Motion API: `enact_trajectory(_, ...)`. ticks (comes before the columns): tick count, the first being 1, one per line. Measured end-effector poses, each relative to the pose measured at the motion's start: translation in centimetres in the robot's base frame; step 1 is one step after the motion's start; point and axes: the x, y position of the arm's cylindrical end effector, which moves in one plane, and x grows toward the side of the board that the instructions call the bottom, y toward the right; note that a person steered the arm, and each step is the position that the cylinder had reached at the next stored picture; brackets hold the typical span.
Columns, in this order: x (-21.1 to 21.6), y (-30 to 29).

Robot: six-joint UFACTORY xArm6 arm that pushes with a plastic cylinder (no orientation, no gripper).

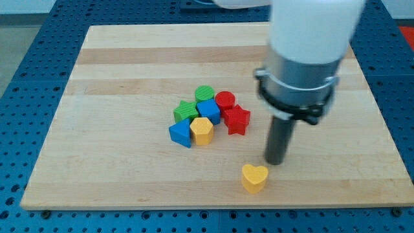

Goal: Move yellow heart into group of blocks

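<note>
- No writing, brand or label shows on any block, on the board (116, 77) or on the arm.
- There is no pincer on this arm, just a dark rod, so nothing is open, closed or gripping.
- My tip (276, 162) sits on the board just far-right of the yellow heart (254, 177), with a thin gap between them as far as I can tell.
- The yellow heart lies alone near the board's near edge, right of centre, well apart from the group.
- Its notch faces up and far, and its point seems to aim down toward the near edge; the long axis is hard to call.
- The group sits up-left of the heart: green cylinder (204, 92) farthest, red cylinder (225, 99) to its right, green star (185, 110) on the left, blue cube (208, 109) in the middle.
- Red star (237, 119) holds the group's right side; the yellow hexagon (202, 131) and another blue block (180, 133) form its near edge.
- Bare wood lies between heart and group, and wide open board stretches left and far.
- Only a narrow strip of board separates the heart from the near edge.
- Blue pegboard table (26, 39) frames the board on all sides.
</note>
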Motion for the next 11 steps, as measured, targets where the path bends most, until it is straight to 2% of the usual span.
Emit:
enact_trajectory(1, 3.9, 3.1)
enact_trajectory(2, 6.6, 2.7)
enact_trajectory(3, 6.5, 1.5)
enact_trajectory(5, 6.5, -7.3)
enact_trajectory(6, 4.3, -6.9)
enact_trajectory(7, 3.1, -3.7)
enact_trajectory(9, 2.8, -2.5)
enact_trajectory(10, 2.2, -4.1)
enact_trajectory(11, -0.3, -5.1)
